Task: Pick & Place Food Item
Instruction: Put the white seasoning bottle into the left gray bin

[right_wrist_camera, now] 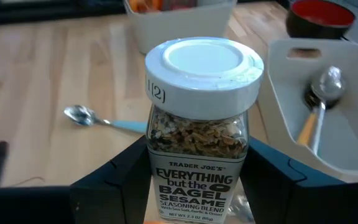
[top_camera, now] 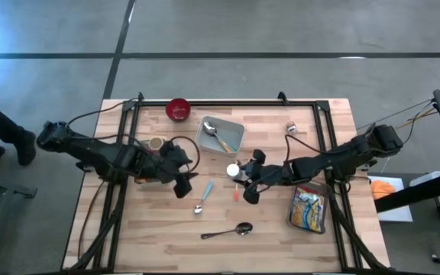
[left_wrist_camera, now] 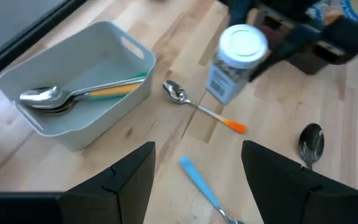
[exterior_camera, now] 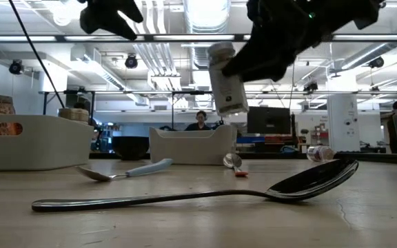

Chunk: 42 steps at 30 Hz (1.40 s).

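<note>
The right gripper (right_wrist_camera: 194, 186) holds a jar of bagel seasoning (right_wrist_camera: 196, 134) high on its body, clamped between its jaws and lifted above the middle of the table, near the grey bin (top_camera: 221, 136). The jar looks tilted, so it could slip or twist free. The left gripper (left_wrist_camera: 194, 180) hangs open and empty just beside it, close enough to collide.

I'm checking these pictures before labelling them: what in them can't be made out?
- Seasoning jar in the right gripper: its base is cut off by the right wrist view's bottom edge.
- Small item near the table's far right corner: too small in the high view to identify.
- Snack bag: partly covered by the right arm; print unreadable.
</note>
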Each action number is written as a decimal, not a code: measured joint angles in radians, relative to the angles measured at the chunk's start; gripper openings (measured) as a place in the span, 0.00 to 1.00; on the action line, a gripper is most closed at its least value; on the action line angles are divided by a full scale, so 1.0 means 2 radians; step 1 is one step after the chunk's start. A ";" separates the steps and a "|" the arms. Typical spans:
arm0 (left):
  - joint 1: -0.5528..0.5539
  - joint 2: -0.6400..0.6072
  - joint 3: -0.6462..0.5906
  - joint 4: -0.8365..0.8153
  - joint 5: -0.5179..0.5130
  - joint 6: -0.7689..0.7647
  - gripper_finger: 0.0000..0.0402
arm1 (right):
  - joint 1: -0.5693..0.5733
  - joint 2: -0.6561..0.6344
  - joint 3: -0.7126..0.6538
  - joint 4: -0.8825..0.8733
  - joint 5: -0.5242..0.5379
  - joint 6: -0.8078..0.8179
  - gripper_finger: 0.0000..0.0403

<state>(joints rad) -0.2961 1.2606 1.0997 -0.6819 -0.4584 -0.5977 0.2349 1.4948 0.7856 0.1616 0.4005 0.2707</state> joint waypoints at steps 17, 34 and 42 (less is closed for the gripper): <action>0.055 0.060 0.086 -0.015 0.112 0.064 0.60 | -0.026 0.004 0.044 -0.024 -0.086 -0.009 0.49; 0.053 0.222 0.267 -0.206 0.158 0.174 0.60 | -0.026 0.089 0.112 -0.028 -0.157 -0.028 0.49; 0.049 0.223 0.265 -0.192 0.191 0.195 0.60 | -0.025 0.093 0.130 -0.026 -0.163 -0.041 0.49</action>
<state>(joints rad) -0.1978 1.7067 1.6306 -1.0666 -0.0761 -0.2081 0.1850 1.6801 1.0451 0.1103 0.0742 0.1891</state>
